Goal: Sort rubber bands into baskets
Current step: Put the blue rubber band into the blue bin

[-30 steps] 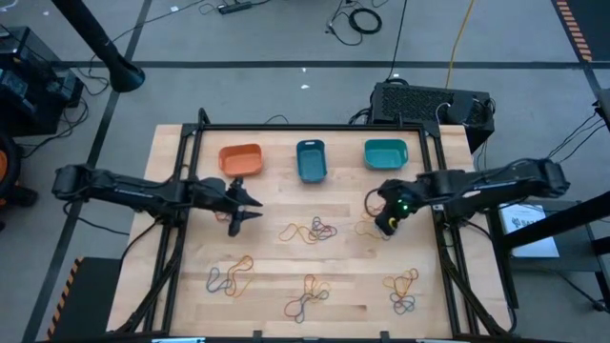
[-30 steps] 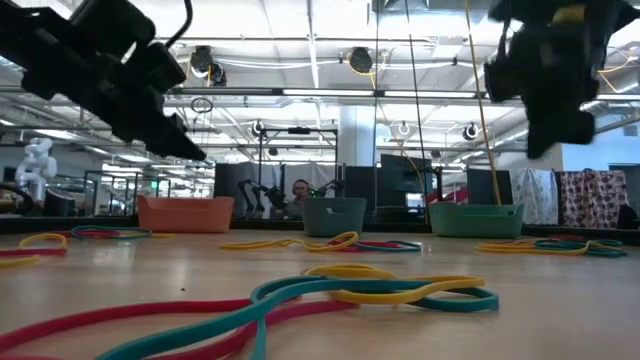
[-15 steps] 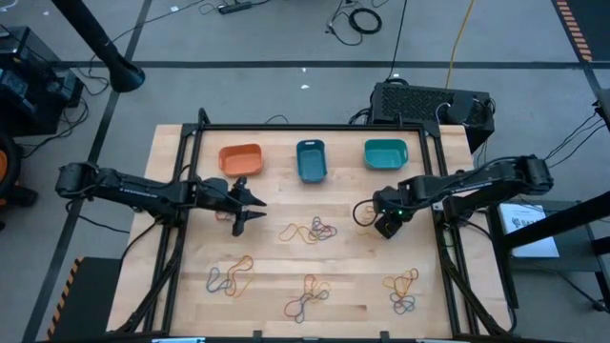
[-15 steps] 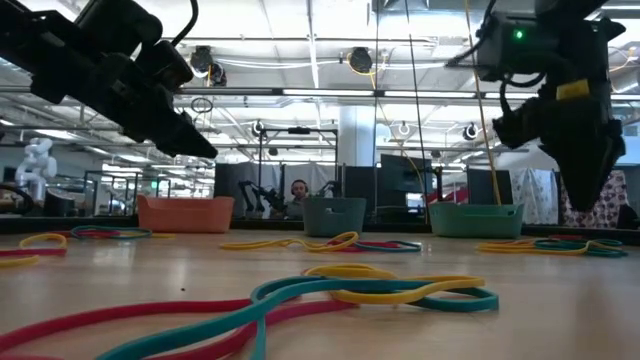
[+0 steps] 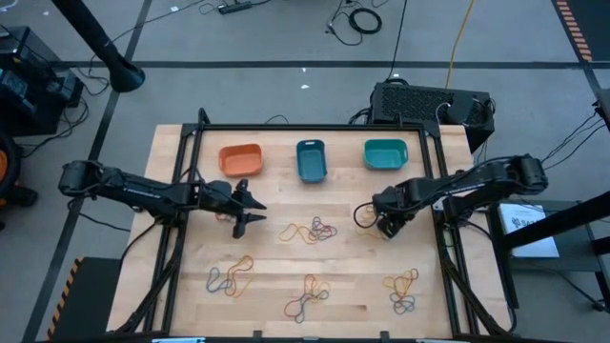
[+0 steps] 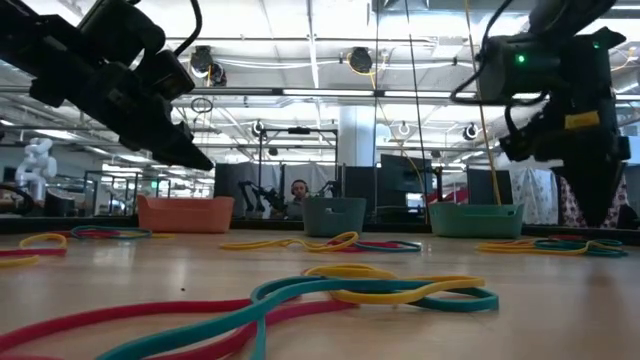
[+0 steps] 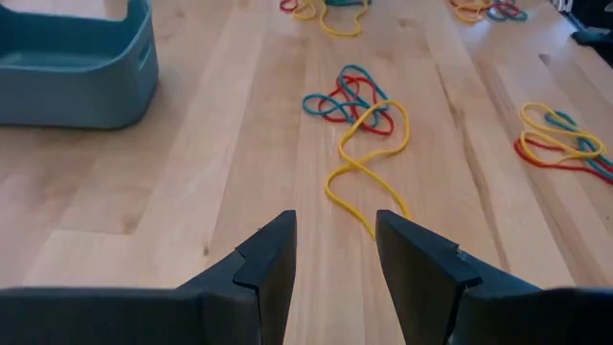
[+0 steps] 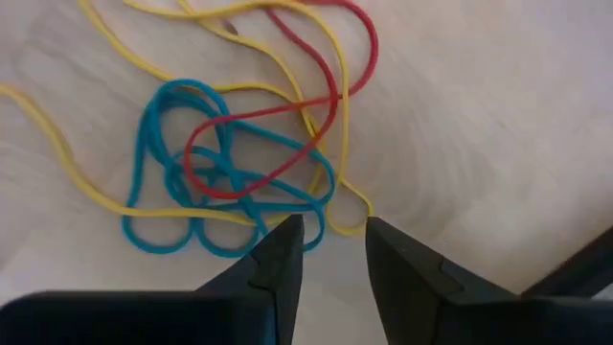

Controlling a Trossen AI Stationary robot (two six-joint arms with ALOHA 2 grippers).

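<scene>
Three baskets lined up along the 12 o'clock edge of the worktop [image 5: 172, 286]: orange basket [image 5: 240, 159], blue basket [image 5: 311, 159], teal basket [image 5: 385, 152], kept clear of the bands so each colour has its own drop spot. Rubber bands scattered in tangled clumps: a centre clump [image 5: 312, 230], one at 7 o'clock [image 5: 230, 276], one at 6 o'clock [image 5: 307, 296], one at 5 o'clock [image 5: 404, 291], and a 3 o'clock clump [image 8: 239, 153] under the right arm.

Right end effector [image 8: 330, 235] lowered onto that 3 o'clock clump, fingers parted narrowly and straddling a yellow strand where it crosses blue and red loops; nothing pinched yet, probably lined up to single out the yellow. Risk, judging by the knot: other colours lifting along.

Left end effector [image 7: 335, 225] hovering just below the orange basket, at about 9 o'clock of the centre clump, fingers apart and empty, pointed along a yellow loop [image 7: 364, 158] trailing from it, likely waiting its turn.
</scene>
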